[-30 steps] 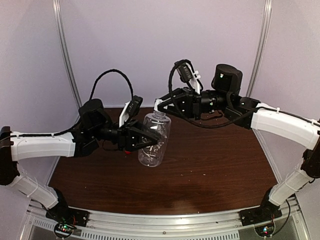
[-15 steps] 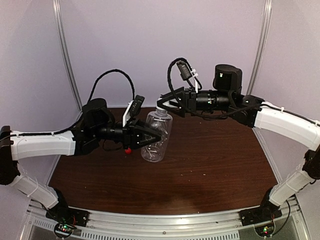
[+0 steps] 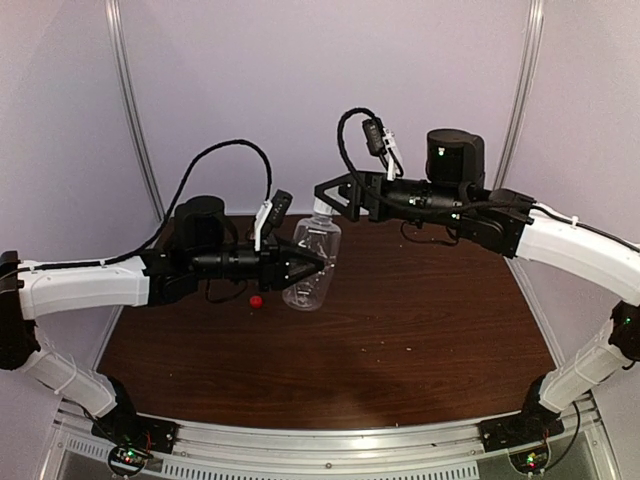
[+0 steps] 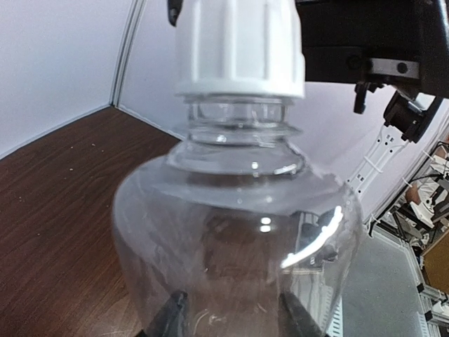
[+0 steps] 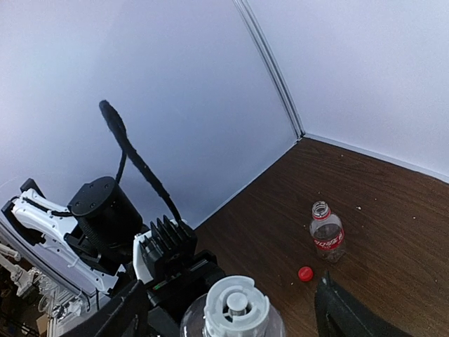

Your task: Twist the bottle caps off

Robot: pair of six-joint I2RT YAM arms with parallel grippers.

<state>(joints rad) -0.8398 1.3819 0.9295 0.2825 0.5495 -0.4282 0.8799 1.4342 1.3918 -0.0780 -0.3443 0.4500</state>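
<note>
- Left gripper (image 3: 310, 266) clamps the wide bottle (image 4: 231, 232) left of centre; whether its base touches the table (image 3: 420, 320) is unclear.
- White cap (image 4: 238, 49) sits on the neck. Right gripper (image 3: 328, 196) straddles it, jaws spread wide — fingertips visible in its wrist view.
- Small bottle (image 5: 327, 232), uncapped, stands near the red cap (image 5: 304, 274) — the left arm hides it from above.
</note>
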